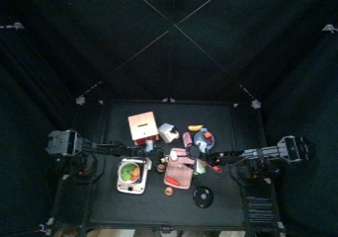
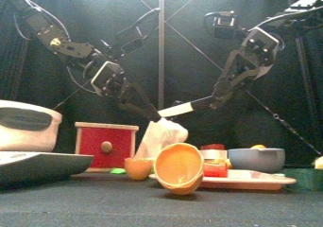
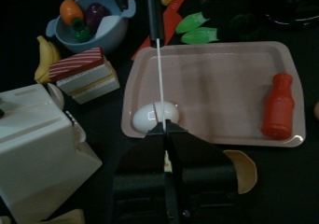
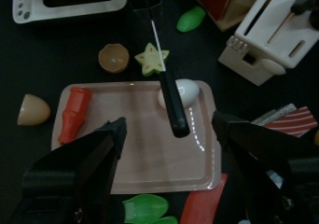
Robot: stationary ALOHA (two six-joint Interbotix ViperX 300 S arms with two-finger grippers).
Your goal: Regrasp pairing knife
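The paring knife (image 4: 178,111) hangs in the air above the pink tray (image 4: 118,167), black handle toward my right gripper, thin blade (image 4: 155,46) running to my left gripper. In the left wrist view my left gripper (image 3: 166,130) is shut on the blade (image 3: 161,64), seen edge-on. My right gripper (image 4: 173,125) is wide open, with the handle's end between its jaws and not touched. In the front view the pale blade (image 2: 177,108) spans between the left gripper (image 2: 143,106) and the right gripper (image 2: 210,102).
On the tray lie a red piece (image 3: 277,105) and a white egg-like piece (image 3: 156,116). A white knife block (image 4: 268,41), yellow star (image 4: 152,57) and green toys (image 4: 189,20) stand around it. An orange eggshell half lies in front; a red box (image 2: 106,141) and blue bowl (image 2: 256,158) stand at the back.
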